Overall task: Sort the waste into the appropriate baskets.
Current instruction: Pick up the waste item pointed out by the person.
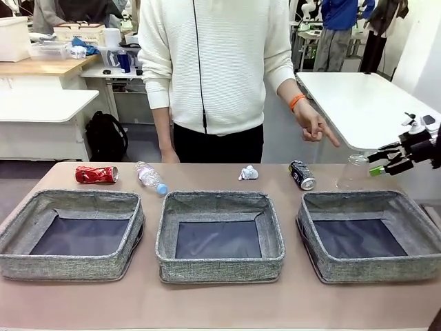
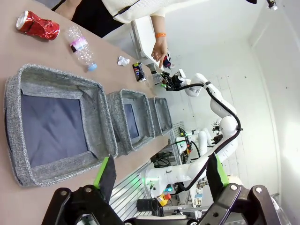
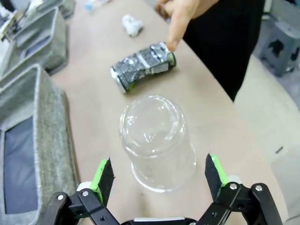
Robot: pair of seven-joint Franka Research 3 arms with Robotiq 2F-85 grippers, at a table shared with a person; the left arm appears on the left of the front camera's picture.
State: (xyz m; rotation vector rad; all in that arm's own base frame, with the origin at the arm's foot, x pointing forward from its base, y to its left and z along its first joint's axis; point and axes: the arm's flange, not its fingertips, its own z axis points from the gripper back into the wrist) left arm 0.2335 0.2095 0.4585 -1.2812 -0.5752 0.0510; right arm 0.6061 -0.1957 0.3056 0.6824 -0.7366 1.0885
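**Figure. Approach to a grasp at the right end of the table.** My right jaws were released. Their green pads were spread to either side of a clear plastic container, a tumbler. It stood upside down on the brown table and touched neither pad, at the far right, just behind the right-hand grey woven-fabric basket.

Just beyond the container lay a dented black soda can. The person's hand pointed a finger at its end; whether the fingertip met the can I could not tell. Farther left, behind the middle basket and the left basket, lay three more items:
- a small white paper wad
- a clear bottle with a blue cap and pink label
- a crushed red soda can

All three baskets held nothing. My left jaws were likewise released and grasped nothing, their pads looking along the row of baskets from beyond the left one.

**Judgement.** The step in hand appeared to be taking the clear container. Done well, the pads would be brought level with its mid-wall and centred on it, then clenched gently. Thin clear plastic probably buckles and may slip out of a hard pinch. The approach needed to avoid nudging the container into the black can or toward the pointing hand.
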